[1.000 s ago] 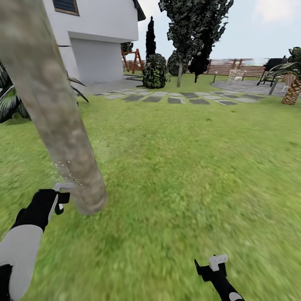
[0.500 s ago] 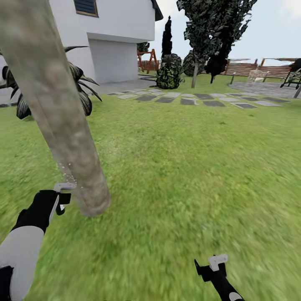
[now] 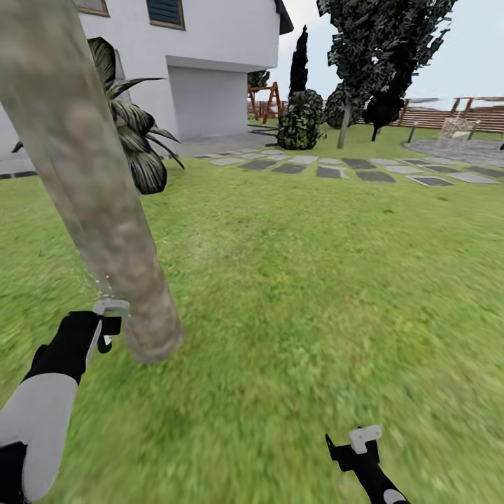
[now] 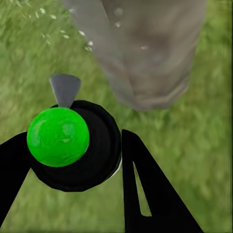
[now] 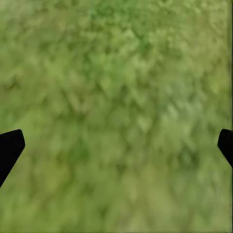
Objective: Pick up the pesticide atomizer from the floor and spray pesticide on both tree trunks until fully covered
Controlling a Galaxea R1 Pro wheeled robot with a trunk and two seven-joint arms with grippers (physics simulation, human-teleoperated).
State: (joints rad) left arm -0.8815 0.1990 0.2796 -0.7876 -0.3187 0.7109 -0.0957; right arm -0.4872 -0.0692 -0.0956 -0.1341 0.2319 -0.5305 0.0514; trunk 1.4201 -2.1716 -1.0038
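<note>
A thick mottled grey-brown tree trunk [image 3: 105, 210] leans across the left of the head view and meets the grass floor [image 3: 301, 294] at its base. My left gripper [image 3: 105, 334] is shut on the pesticide atomizer [image 3: 110, 307], just left of the trunk's foot. Its grey nozzle points at the bark, and fine white droplets hang between them. In the left wrist view the atomizer's green cap [image 4: 58, 137] and black body sit between my black fingers [image 4: 145, 194], with the trunk [image 4: 145, 48] close ahead. My right gripper [image 3: 355, 448] hangs open over bare grass [image 5: 116, 97].
A spiky dark-leaved plant [image 3: 136, 140] stands behind the trunk, before a white house [image 3: 210, 63]. Stepping stones [image 3: 329, 168] cross the lawn farther off, with dark shrubs [image 3: 301, 122], a dark-leaved tree [image 3: 385, 49] and a slatted wooden fence [image 3: 476, 115] beyond. Open lawn lies to the right.
The whole view has swung left, so house, shrubs and stones slid right and the spiky plant came further into sight. My left gripper still holds the atomizer at the trunk's foot; the right arm is unchanged.
</note>
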